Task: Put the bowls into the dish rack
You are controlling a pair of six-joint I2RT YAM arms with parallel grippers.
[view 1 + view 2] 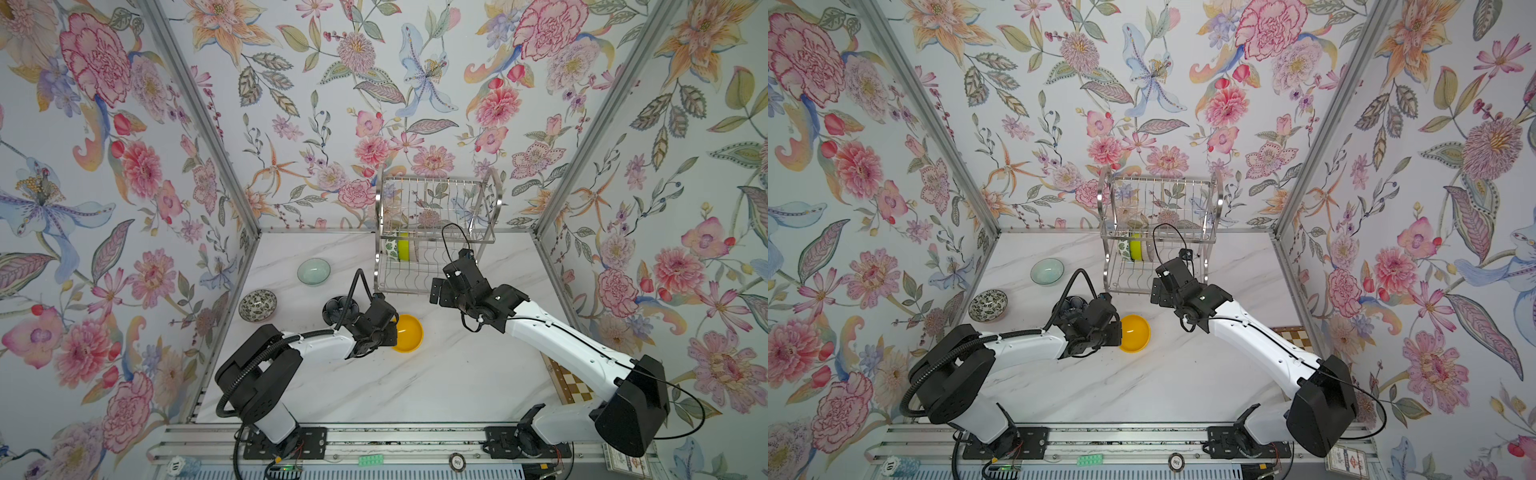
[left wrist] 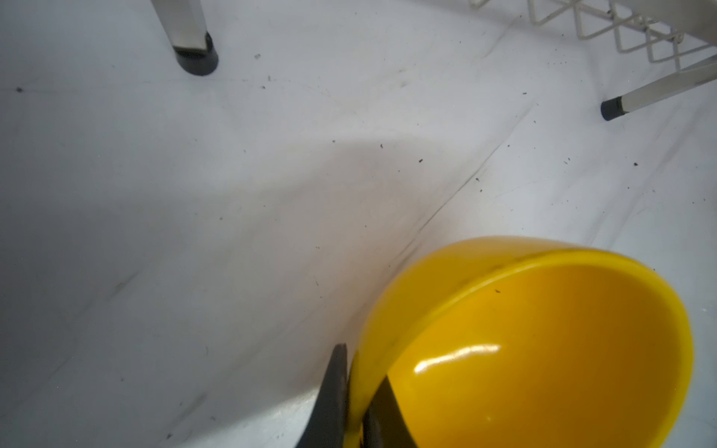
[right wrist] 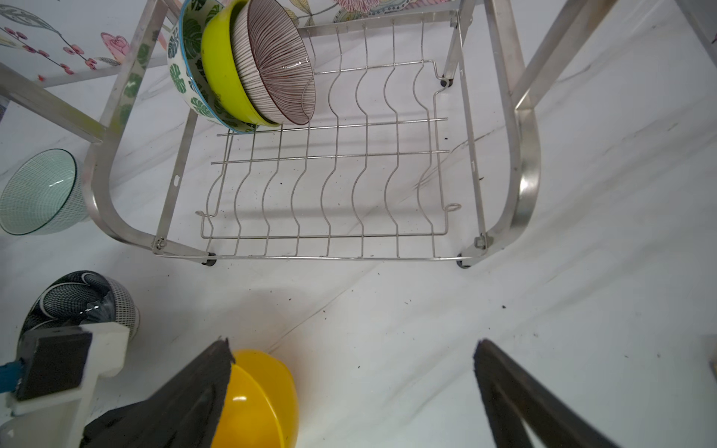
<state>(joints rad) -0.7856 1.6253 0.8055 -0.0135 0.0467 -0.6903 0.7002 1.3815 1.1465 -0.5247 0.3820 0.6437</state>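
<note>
We look down on a white marble-patterned table [image 1: 436, 382] inside floral-papered walls, with two robot arms reaching in from the near edge.

The left gripper [image 2: 361, 368] has its jaws closed tight on the rim of the orange-yellow bowl [image 1: 409, 334], one finger inside the wall and one outside. The bowl sits near the middle of the table, in front of the dish rack [image 1: 496, 199] and apart from it. It is upright. We cannot tell whether it touches the table.

The right gripper [image 3: 351, 349] hovers just in front of the rack's lower tier. Its jaws stand wide apart and hold nothing.

The silver wire rack stands at the back of the table against the far wall. At the left end of its lower tier three bowls stand on edge, nested together: the green-leaf white bowl [image 3: 182, 66] outermost, then the lime green bowl [image 3: 221, 66], then the pink radial-striped bowl [image 3: 275, 66].

Three more bowls sit upright on the table to the left of the rack. The pale celadon bowl [image 1: 313, 272] is nearest the far wall. The black-white speckled bowl [image 1: 257, 305] sits by the left wall. The dark navy flower bowl [image 3: 77, 298] sits just behind the left wrist, partly hidden by its cable in both top views.
</note>
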